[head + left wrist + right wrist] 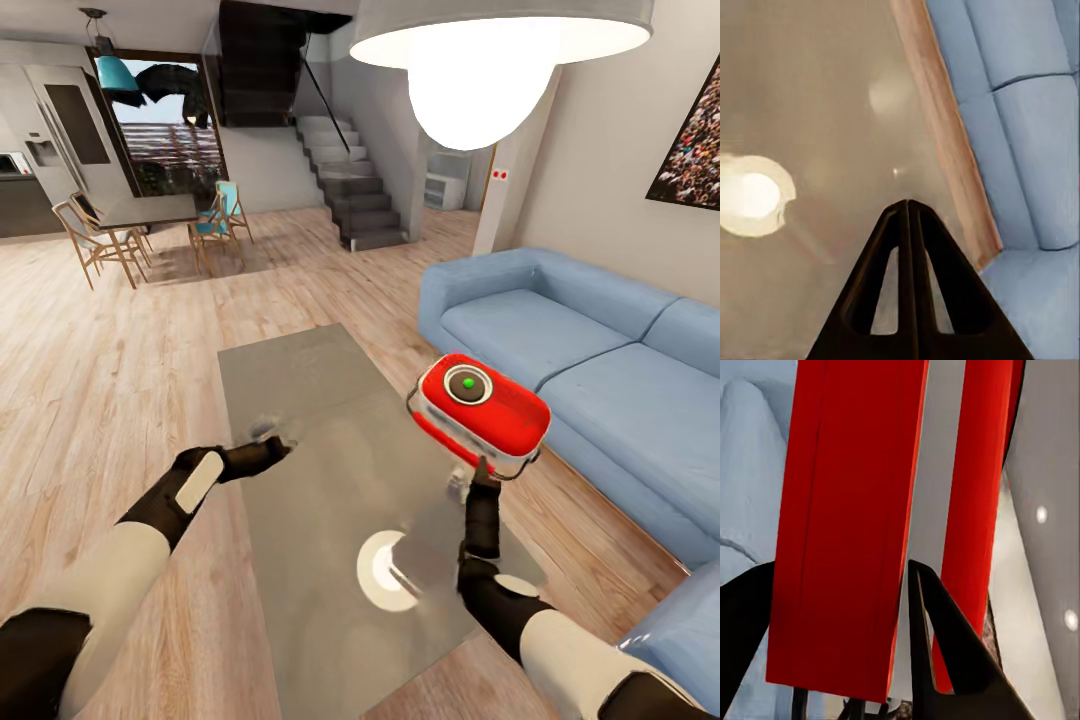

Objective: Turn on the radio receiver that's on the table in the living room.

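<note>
Right gripper [482, 468], jaws pinching the radio receiver [483, 410] from below, holds it above the table [300, 400] at four o'clock, dial up, long axis ten-to-four. Left gripper [908, 204] pressed together. No legible writing.

Bright, even render; glowing pendant lamp [480, 70] mirrored as glare on the glossy table [300, 380].
</note>
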Available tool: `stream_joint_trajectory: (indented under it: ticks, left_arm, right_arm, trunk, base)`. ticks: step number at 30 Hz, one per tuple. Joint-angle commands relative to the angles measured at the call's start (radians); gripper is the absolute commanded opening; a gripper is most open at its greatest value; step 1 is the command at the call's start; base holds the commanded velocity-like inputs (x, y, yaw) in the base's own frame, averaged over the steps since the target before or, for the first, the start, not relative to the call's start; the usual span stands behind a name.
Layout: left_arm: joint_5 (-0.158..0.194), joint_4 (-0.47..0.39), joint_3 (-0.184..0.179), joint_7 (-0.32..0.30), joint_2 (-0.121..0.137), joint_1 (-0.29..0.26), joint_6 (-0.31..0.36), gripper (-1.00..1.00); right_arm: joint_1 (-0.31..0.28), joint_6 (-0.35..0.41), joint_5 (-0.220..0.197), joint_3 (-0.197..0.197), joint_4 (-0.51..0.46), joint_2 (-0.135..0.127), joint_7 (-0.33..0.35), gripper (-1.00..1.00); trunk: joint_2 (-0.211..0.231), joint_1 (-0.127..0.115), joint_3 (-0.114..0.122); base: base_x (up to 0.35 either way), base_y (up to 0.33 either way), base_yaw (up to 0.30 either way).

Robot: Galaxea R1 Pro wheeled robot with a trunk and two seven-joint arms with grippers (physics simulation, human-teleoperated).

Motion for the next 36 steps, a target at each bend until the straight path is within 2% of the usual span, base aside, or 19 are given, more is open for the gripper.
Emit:
stream_joint_trajectory:
  ticks: [1, 3, 6, 8, 10, 12, 13, 15, 17, 19, 21, 23, 25, 28, 31, 33, 36]
  left_arm:
    - [-0.004, 0.054, 0.0, -0.001, 0.009, 0.0, -0.028, -1.0]
    - [-0.043, 0.173, -0.007, -0.004, 0.014, 0.0, -0.111, -1.0]
    - [-0.133, 0.316, -0.028, -0.012, 0.014, 0.0, -0.219, -1.0]
    - [-0.166, 0.381, -0.034, -0.022, 0.015, 0.0, -0.249, -1.0]
    - [-0.182, 0.446, -0.036, -0.028, 0.022, 0.0, -0.264, -1.0]
    - [-0.189, 0.502, -0.037, -0.03, 0.041, 0.0, -0.276, -1.0]
    - [-0.19, 0.523, -0.037, -0.031, 0.06, 0.0, -0.289, -1.0]
    - [-0.187, 0.558, -0.035, -0.031, 0.106, 0.0, -0.318, -1.0]
    - [-0.186, 0.594, -0.033, -0.032, 0.133, 0.0, -0.333, -1.0]
    - [-0.185, 0.621, -0.032, -0.033, 0.141, 0.0, -0.34, -1.0]
    - [-0.185, 0.655, -0.032, -0.034, 0.143, 0.001, -0.345, -1.0]
    - [-0.186, 0.674, -0.032, -0.034, 0.145, 0.003, -0.347, -1.0]
    - [-0.187, 0.681, -0.032, -0.033, 0.148, 0.015, -0.348, -1.0]
    - [-0.188, 0.685, -0.032, -0.028, 0.151, 0.039, -0.353, -1.0]
    - [-0.19, 0.686, -0.032, -0.022, 0.153, 0.065, -0.383, -1.0]
    - [-0.191, 0.686, -0.032, -0.02, 0.154, 0.087, -0.401, -1.0]
    - [-0.192, 0.686, -0.033, -0.019, 0.153, 0.124, -0.411, -1.0]
  right_arm:
    - [0.0, -0.02, 0.009, -0.019, -0.036, -0.001, 0.038, -1.0]
    - [0.0, -0.068, 0.008, -0.072, -0.106, -0.001, 0.127, -1.0]
    - [0.0, -0.099, 0.008, -0.146, -0.232, -0.001, 0.265, -1.0]
    - [0.001, -0.105, 0.005, -0.183, -0.325, -0.001, 0.372, -1.0]
    - [0.001, -0.107, -0.015, -0.225, -0.404, -0.001, 0.511, -1.0]
    - [0.001, -0.107, -0.064, -0.281, -0.456, -0.001, 0.655, -1.0]
    - [0.001, -0.107, -0.093, -0.309, -0.472, -0.001, 0.717, -1.0]
    - [0.001, -0.109, -0.143, -0.35, -0.488, 0.0, 0.814, -1.0]
    - [0.001, -0.11, -0.186, -0.375, -0.496, 0.0, 0.902, -1.0]
    - [0.001, -0.109, -0.227, -0.392, -0.5, 0.0, 0.982, -1.0]
    - [0.001, -0.104, -0.287, -0.419, -0.504, 0.0, 1.106, -1.0]
    - [0.001, -0.099, -0.329, -0.457, -0.508, 0.0, 1.211, -1.0]
    - [0.001, -0.083, -0.349, -0.484, -0.519, 0.0, 1.277, -1.0]
    - [0.001, 0.0, -0.363, -0.499, -0.536, 0.0, 1.344, -1.0]
    - [0.001, 0.072, -0.371, -0.517, -0.553, 0.0, 1.472, -1.0]
    - [0.001, 0.1, -0.372, -0.553, -0.56, 0.0, 1.573, -1.0]
    - [0.001, 0.183, -0.37, -0.598, -0.563, 0.0, 1.643, -1.0]
  trunk:
    - [0.0, 0.0, 0.0]
    - [0.0, 0.0, 0.0]
    - [0.0, 0.0, 0.0]
    - [0.0, 0.0, 0.0]
    - [0.0, 0.0, 0.0]
    - [0.0, 0.0, 0.0]
    - [0.0, 0.0, 0.0]
    - [0.0, 0.0, 0.0]
    - [0.0, 0.0, 0.0]
    - [0.0, 0.0, 0.0]
    - [0.0, 0.0, 0.0]
    - [0.0, 0.0, 0.0]
    - [0.0, 0.0, 0.0]
    - [0.0, 0.0, 0.0]
    - [0.0, 0.0, 0.0]
    - [0.0, 0.0, 0.0]
    - [0.0, 0.0, 0.0]
  base:
    - [0.0, 0.0, 0.0]
    - [0.0, 0.0, 0.0]
    - [0.0, 0.0, 0.0]
    - [0.0, 0.0, 0.0]
    - [0.0, 0.0, 0.0]
    - [0.0, 0.0, 0.0]
    - [0.0, 0.0, 0.0]
    - [0.0, 0.0, 0.0]
    - [0.0, 0.0, 0.0]
    - [0.0, 0.0, 0.0]
    - [0.0, 0.0, 0.0]
    - [0.0, 0.0, 0.0]
    - [0.0, 0.0, 0.0]
    - [0.0, 0.0, 0.0]
    - [0.0, 0.0, 0.0]
    - [0.0, 0.0, 0.0]
    - [0.0, 0.0, 0.0]
